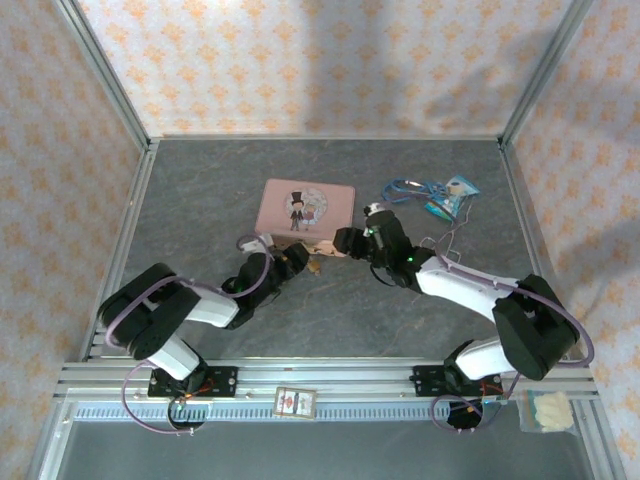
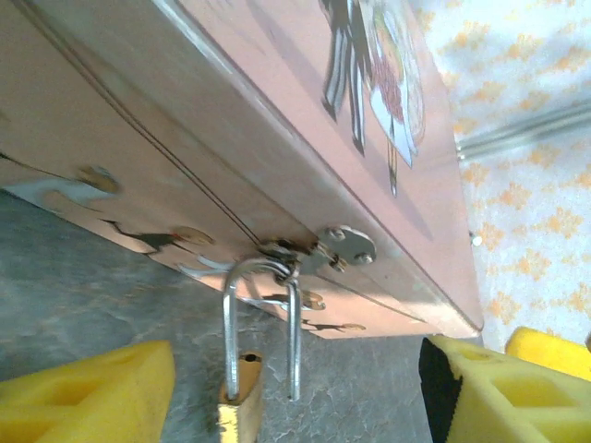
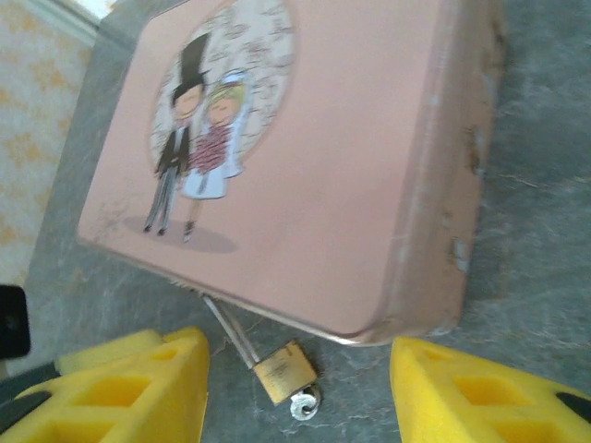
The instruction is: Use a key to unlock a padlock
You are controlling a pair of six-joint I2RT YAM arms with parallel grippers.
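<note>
Overhead camera looks down from the near side; both wrist cameras close on the shared pink cartoon-printed tin point(image 1: 305, 205).

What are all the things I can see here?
tin: 1, pink with a cartoon couple, middle of the table
padlock: 1, brass-gold, hanging from the tin's front clasp, one shackle leg out of its body
key: 1, silvery, at the padlock's bottom end
cord: 1, blue, right of the tin
packet: 1, teal, on the cord
card: 1, whitish, on the near rail
bag: 1, clear with pale stuff inside, near right corner
table: 1, grey
walls: 3, pale with orange pattern, around the table
left gripper: 1, yellow fingers, open, either side of the padlock
right gripper: 1, yellow fingers, open, either side of the padlock
</note>
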